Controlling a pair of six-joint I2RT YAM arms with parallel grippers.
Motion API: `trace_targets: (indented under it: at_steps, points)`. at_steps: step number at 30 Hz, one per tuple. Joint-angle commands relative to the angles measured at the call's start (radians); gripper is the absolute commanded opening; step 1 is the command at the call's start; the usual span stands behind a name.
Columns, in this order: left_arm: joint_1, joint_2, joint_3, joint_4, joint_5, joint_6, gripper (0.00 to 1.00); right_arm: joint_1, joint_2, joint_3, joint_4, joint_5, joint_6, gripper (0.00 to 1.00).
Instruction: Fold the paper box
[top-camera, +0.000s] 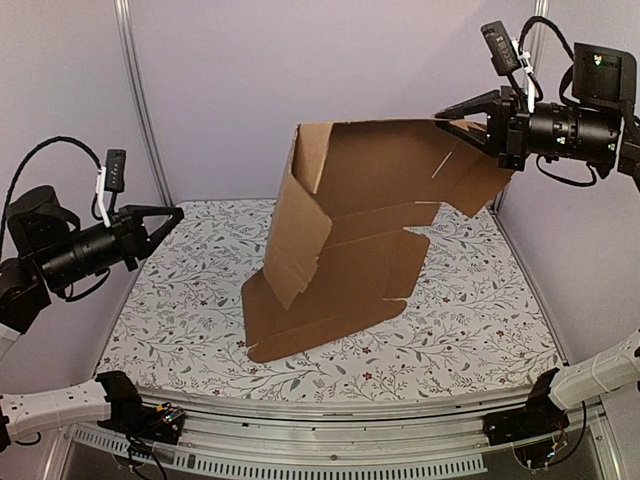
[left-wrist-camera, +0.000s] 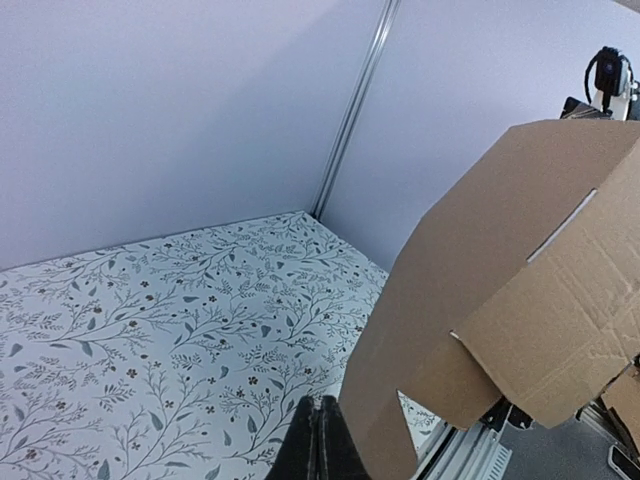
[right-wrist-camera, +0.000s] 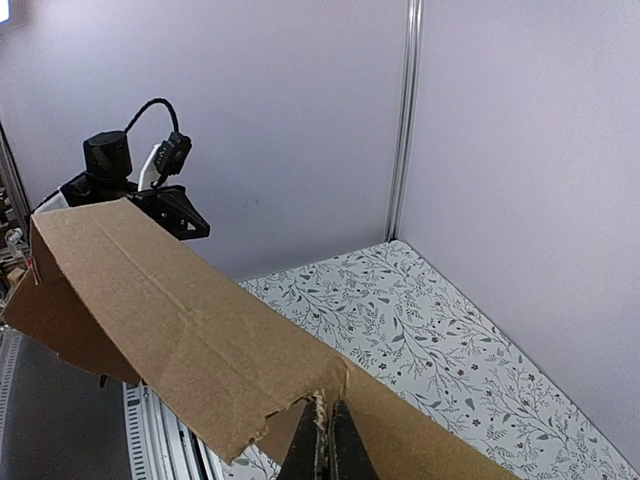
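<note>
The paper box is a brown cardboard sheet with flaps and slits, lifted up on edge; its lower flap rests on the table. My right gripper is shut on its top right edge, high above the table's back right. In the right wrist view the black fingertips pinch a torn cardboard edge of the paper box. My left gripper hangs over the table's left side, shut and holding nothing, well apart from the box. In the left wrist view the left gripper points past the box.
The table has a floral-patterned cloth. Grey walls and metal posts close in the back and sides. A metal rail runs along the near edge by the arm bases.
</note>
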Motion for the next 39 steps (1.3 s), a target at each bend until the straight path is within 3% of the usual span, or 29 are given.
trace_targets:
  at_steps: [1, 11, 17, 27, 39]
  points:
    - [-0.004, -0.001, 0.012, -0.017, -0.034, 0.009, 0.01, 0.007, -0.015, 0.085, -0.046, -0.049, 0.073, 0.00]
    - [-0.004, 0.077, 0.009, 0.019, -0.036, -0.004, 0.00, 0.004, 0.149, 0.160, -0.219, 0.130, 0.143, 0.00]
    - [-0.004, 0.100, -0.001, 0.021, -0.049, -0.007, 0.00, -0.069, 0.287, 0.118, -0.224, 0.056, 0.148, 0.00]
    - [-0.002, 0.160, -0.082, 0.069, -0.096, 0.001, 0.00, -0.090, 0.485, 0.063, -0.144, 0.059, 0.034, 0.00]
    - [0.001, 0.325, -0.174, 0.206, -0.116, -0.025, 0.00, -0.076, 0.495, -0.147, 0.045, 0.139, -0.052, 0.00]
